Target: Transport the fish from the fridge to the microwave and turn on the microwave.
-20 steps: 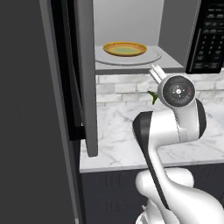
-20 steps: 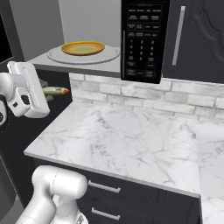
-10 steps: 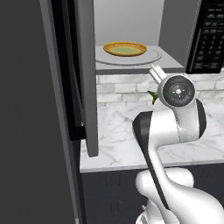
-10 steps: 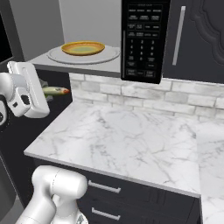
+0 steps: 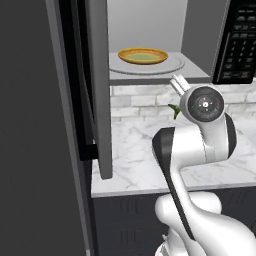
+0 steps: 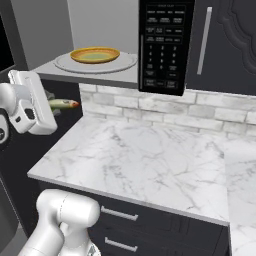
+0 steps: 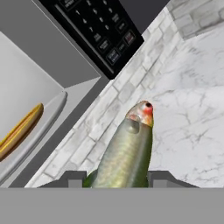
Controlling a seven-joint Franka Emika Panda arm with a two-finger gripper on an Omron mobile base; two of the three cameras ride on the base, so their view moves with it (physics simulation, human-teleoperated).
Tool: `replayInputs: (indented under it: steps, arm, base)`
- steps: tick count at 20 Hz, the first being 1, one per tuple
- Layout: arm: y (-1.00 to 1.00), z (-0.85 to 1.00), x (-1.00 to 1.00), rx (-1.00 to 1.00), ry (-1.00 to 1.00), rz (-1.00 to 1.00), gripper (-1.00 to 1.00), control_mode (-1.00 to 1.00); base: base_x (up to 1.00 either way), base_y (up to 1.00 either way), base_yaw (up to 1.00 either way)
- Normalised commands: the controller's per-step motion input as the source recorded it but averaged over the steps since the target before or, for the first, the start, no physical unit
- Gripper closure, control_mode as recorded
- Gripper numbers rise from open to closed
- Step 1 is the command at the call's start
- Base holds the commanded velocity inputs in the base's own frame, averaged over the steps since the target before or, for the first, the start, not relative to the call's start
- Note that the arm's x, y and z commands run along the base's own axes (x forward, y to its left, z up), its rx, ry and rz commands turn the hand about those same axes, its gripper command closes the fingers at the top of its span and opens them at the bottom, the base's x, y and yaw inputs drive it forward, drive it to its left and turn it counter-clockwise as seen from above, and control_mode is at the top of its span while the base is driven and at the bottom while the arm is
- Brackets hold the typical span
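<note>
The gripper [image 7: 120, 179] is clamped on the fish [image 7: 127, 151]: in the hand view a dark fingertip [image 7: 72, 178] presses against each flank of the olive-green body, and the fish projects forward from between them, its reddish head leading. In the right base view the fish [image 6: 62, 104] is held roughly level in the air, above the left end of the marble counter [image 6: 150, 160] and below the floor of the microwave [image 6: 165, 45]. It touches neither surface. Its head points toward the pale brick backsplash [image 6: 165, 107]. In the left base view a small green part of the fish [image 5: 175, 110] shows beside the arm's round wrist joint.

The microwave stands open. Its door [image 5: 97, 85] is swung out toward the near left and seen edge-on in the left base view. The pale interior is exposed, with the round turntable [image 6: 95, 64] on its floor. A shallow plate [image 6: 95, 54] with an orange rim and a greenish centre rests on the turntable. The black keypad [image 6: 164, 47] sits to the right of the cavity, unobstructed.

A dark cabinet door with a long pale handle [image 6: 202, 40] hangs to the right of the microwave. Dark drawer fronts [image 6: 120, 215] with pale bar pulls run beneath the counter edge.

A tall grey panel [image 5: 40, 150] occupies the near left of the left base view; whether it is the fridge cannot be determined.
</note>
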Motion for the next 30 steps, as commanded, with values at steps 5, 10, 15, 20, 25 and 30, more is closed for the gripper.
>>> replayInputs:
  steps: [5,10,15,20,25,30]
  arm:
    - [0.04,0.00,-0.04,0.00,-0.02,0.05,1.00,-1.00]
    - [0.00,0.04,0.02,0.00,-0.07,0.10,1.00,-1.00]
    - [0.00,0.11,0.11,0.00,-0.05,0.07,1.00,-1.00]
    - [0.00,0.14,0.27,0.00,-0.01,0.06,1.00,-1.00]
    - [-0.02,0.32,0.41,0.01,0.00,0.03,1.00,-1.00]
    - [-0.02,0.29,0.44,0.02,0.00,0.01,1.00,-1.00]
  base:
    - [0.00,0.00,0.00]
    - [0.00,0.00,0.00]
    - [0.00,0.00,0.00]
    - [0.00,0.00,0.00]
    - [0.00,0.00,0.00]
    - [0.00,0.00,0.00]
